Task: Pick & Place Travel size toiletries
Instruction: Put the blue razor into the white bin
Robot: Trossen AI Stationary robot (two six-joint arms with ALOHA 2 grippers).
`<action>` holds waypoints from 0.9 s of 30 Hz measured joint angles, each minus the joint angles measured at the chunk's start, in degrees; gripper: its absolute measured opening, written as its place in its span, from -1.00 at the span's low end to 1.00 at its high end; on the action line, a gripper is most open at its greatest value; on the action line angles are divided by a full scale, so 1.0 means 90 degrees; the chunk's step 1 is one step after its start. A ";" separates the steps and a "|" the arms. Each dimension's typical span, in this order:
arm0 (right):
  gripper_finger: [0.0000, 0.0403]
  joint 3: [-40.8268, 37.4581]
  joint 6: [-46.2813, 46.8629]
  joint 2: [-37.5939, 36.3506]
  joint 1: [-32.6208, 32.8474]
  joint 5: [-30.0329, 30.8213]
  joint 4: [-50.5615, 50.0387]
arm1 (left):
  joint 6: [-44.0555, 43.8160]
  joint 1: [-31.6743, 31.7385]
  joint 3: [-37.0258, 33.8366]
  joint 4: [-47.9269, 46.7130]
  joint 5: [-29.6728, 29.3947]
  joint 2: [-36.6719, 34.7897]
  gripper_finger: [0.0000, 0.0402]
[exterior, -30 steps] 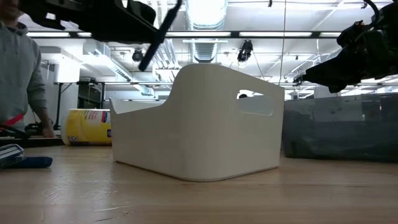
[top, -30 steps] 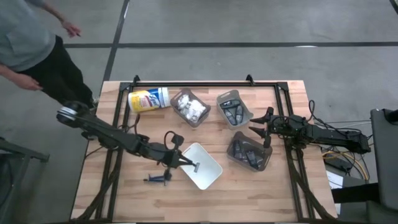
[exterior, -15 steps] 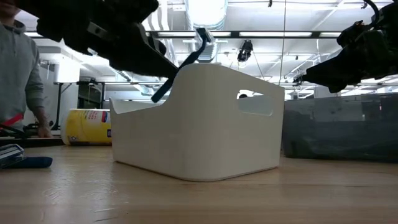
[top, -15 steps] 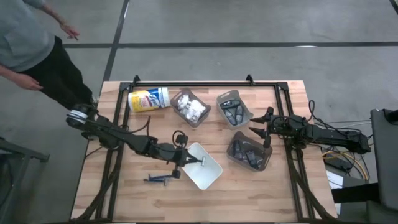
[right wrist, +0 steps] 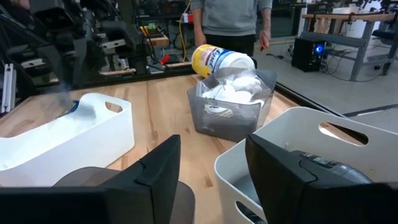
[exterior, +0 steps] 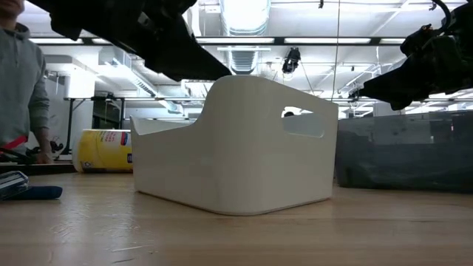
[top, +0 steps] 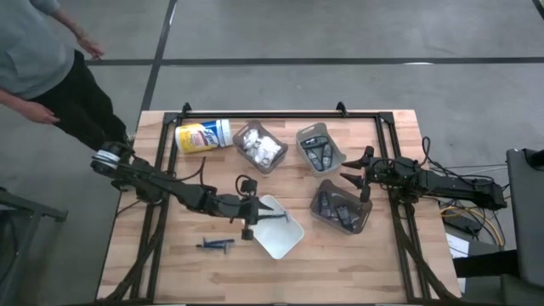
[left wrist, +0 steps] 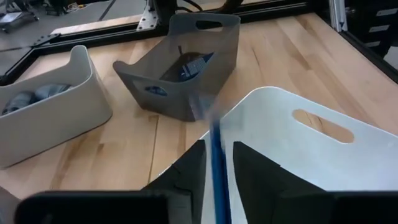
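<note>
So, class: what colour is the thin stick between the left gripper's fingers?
Blue. The thin stick shows best in the left wrist view, over the white bin.

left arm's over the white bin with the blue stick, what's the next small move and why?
Probably open the left gripper wider and let the thin blue stick drop. In the left wrist view the stick sits between the fingers, right over the white bin; the high view shows its far end already inside the bin's rim. The right gripper waits by the grey bins.

Wooden table (top: 170, 263) — four bins (top: 340, 208), yellow-labelled canister (top: 202, 136), blue stick (top: 216, 245).
</note>
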 joint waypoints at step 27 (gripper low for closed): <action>-0.54 0.0000 -0.0011 0.0000 -0.0002 0.0002 0.0002 | -0.0032 -0.0914 0.0029 -0.1133 0.1219 -0.0837 -0.31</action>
